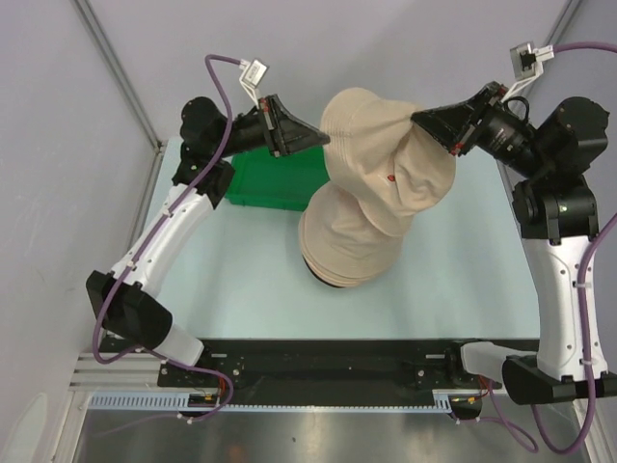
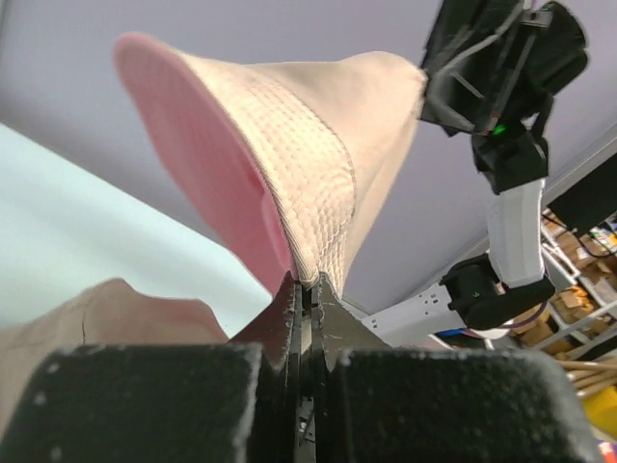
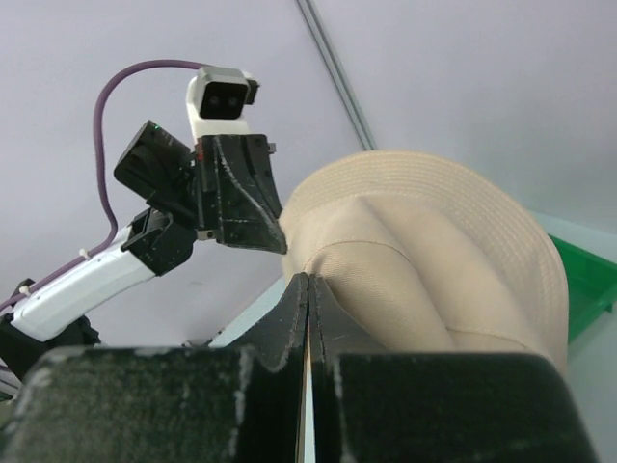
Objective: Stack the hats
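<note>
You've got one hat (image 1: 386,164) up in the air between both arms, hanging tilted over the stack of hats (image 1: 342,256) in the middle of the worktop (image 1: 241,289). I can't tell whether its lower edge touches the stack. Left jaws are clenched on the brim edge, with the pink lining (image 2: 202,183) facing the left wrist camera. Right jaws are clenched on a fold of cloth at the opposite side. Both grips look thin, just a pinch at the jaw tips. Risks as I judge them: the hat is skewed, so if you lower it like this the crown likely lands off-centre and folds instead of seating over the top hat. Release one side early and it swings on the other pinch and can drag the stack sideways. Pull the arms apart too hard and the cloth slips out. The green tray (image 1: 275,178) sits just behind on the left, so watch the brim snagging there. Level it, centre it, and let go with both together.
</note>
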